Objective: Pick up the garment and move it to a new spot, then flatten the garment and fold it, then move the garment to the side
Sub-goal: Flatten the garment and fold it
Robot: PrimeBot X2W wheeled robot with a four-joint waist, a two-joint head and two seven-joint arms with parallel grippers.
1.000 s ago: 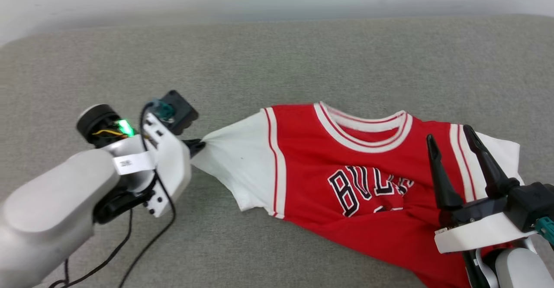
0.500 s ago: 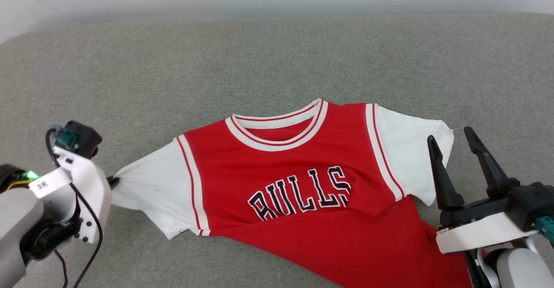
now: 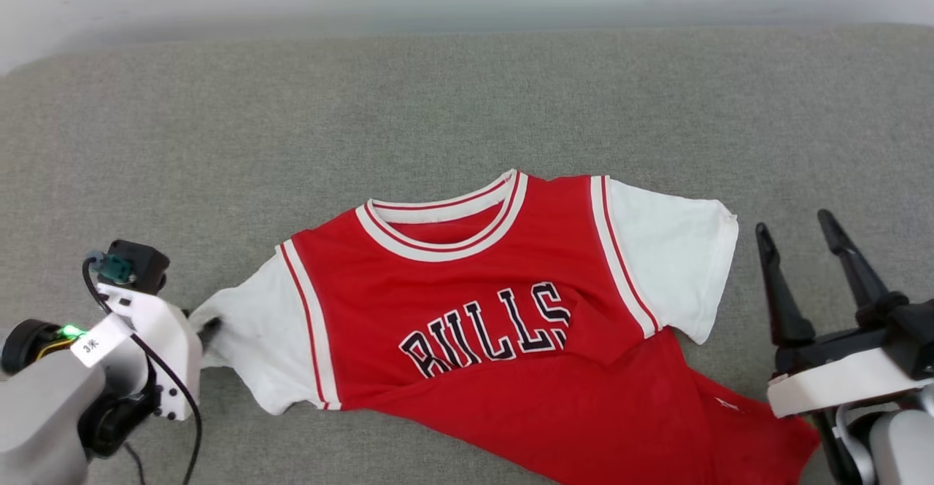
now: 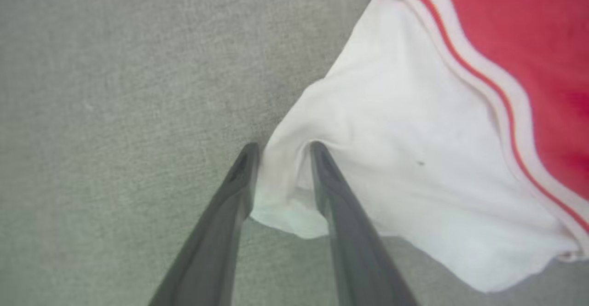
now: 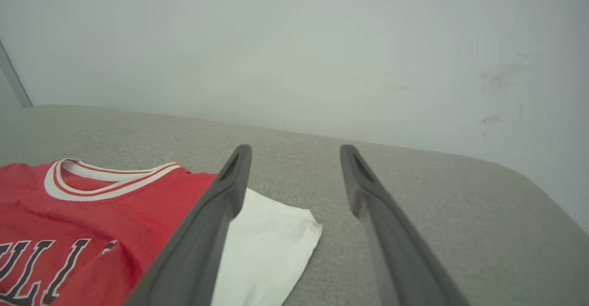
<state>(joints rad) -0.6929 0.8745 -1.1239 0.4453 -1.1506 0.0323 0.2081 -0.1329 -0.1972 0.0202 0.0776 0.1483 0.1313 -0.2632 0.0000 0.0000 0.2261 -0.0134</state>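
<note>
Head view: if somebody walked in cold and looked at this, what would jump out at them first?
The red jersey with white sleeves and black BULLS lettering, lying front-up across the middle of the grey fabric surface, its lower part creased. Next, the left gripper at the sleeve on the robot's left, fingers parted around a fold of white cloth. The right gripper stands open beside the other sleeve, apart from it.

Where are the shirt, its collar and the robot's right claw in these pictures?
Shirt (image 3: pixel 511 386), head view, red front below the letters.
Collar (image 3: pixel 436 251), head view, front of the striped band.
Right gripper (image 3: pixel 794 222), head view, midway between its two fingertips.
</note>
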